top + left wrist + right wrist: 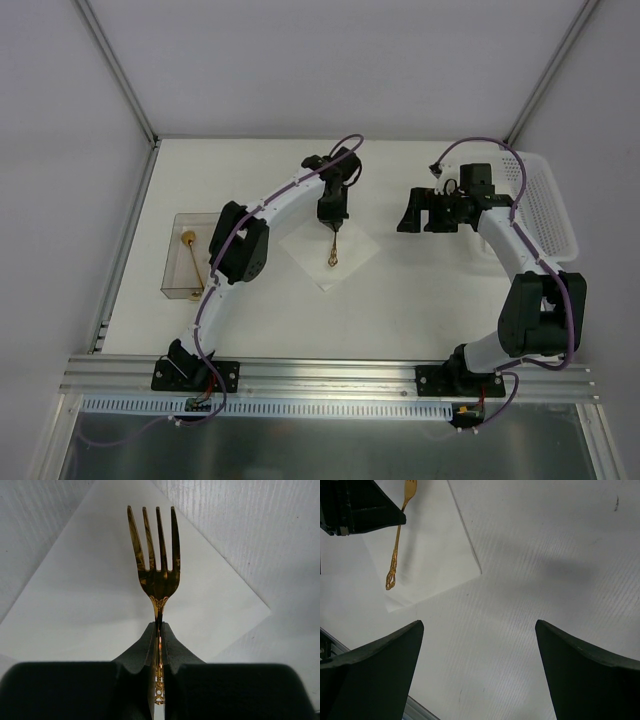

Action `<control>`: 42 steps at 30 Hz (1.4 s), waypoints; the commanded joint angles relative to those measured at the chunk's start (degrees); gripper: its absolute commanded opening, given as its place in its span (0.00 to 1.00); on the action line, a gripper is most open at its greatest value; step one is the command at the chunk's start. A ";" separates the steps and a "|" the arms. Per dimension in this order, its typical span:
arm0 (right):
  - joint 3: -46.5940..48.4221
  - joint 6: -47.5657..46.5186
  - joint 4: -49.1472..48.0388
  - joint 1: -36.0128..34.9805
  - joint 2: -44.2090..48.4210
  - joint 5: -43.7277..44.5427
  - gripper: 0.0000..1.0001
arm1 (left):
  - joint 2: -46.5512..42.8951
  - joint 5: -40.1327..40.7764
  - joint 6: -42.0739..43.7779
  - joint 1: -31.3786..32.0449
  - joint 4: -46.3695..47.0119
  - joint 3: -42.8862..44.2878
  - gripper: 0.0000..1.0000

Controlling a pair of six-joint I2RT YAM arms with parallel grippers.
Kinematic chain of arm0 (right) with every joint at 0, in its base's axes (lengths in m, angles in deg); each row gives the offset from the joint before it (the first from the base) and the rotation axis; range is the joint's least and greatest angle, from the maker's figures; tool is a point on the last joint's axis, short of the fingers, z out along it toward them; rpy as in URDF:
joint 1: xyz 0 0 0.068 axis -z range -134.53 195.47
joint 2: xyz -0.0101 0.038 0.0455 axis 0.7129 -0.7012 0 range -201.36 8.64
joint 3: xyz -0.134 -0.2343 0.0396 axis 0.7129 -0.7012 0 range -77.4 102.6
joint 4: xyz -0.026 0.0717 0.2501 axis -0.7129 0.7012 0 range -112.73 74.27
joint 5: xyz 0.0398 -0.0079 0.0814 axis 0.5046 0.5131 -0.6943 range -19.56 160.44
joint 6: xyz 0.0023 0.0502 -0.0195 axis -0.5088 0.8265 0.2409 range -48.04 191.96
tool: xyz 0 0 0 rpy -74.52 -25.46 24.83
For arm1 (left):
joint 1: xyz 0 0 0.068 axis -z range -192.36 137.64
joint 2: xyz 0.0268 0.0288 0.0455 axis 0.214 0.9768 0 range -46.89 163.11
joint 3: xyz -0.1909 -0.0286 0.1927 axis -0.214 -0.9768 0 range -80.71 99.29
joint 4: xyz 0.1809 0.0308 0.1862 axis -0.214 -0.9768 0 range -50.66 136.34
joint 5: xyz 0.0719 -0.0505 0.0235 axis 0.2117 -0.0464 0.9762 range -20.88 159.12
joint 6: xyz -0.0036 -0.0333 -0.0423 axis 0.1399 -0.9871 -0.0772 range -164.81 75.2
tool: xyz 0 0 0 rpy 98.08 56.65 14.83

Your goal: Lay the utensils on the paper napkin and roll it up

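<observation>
My left gripper [334, 228] is shut on the gold fork [333, 250] and holds it low over the white paper napkin [345, 262], which lies as a diamond at the table's middle. In the left wrist view the fingers [142, 647] pinch the fork's neck, and the tines [157, 555] point away over the napkin [85, 605]. The gold spoon-like piece [190, 255] lies in a clear tray at the left. My right gripper [410, 212] is open and empty, right of the napkin. Its view [479, 630] shows bare table, with the fork [396, 555] and napkin [440, 545] at upper left.
The clear rectangular tray [172, 275] sits at the table's left side. A white perforated basket [548, 200] stands at the right edge behind the right arm. A metal rail [320, 375] runs along the near edge.
</observation>
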 commanded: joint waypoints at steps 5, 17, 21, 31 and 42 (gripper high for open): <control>-0.70 0.59 0.80 0.37 2.63 -1.66 0.99 | -0.83 3.13 -2.01 -0.05 -1.43 0.31 0.00; -0.53 0.50 0.79 0.37 2.72 -1.49 0.99 | 1.28 3.31 -2.36 -0.05 -1.96 1.71 0.00; -0.53 0.59 0.71 0.45 2.28 -1.40 0.99 | 1.98 2.52 -3.23 -0.05 -2.13 1.89 0.00; -0.44 1.12 0.71 0.45 1.32 -0.78 0.99 | 3.30 2.60 -5.96 -0.05 -2.92 1.01 0.01; 0.00 1.38 0.71 0.37 0.61 -0.61 0.99 | 4.27 3.22 -5.35 -0.05 -3.54 2.33 0.10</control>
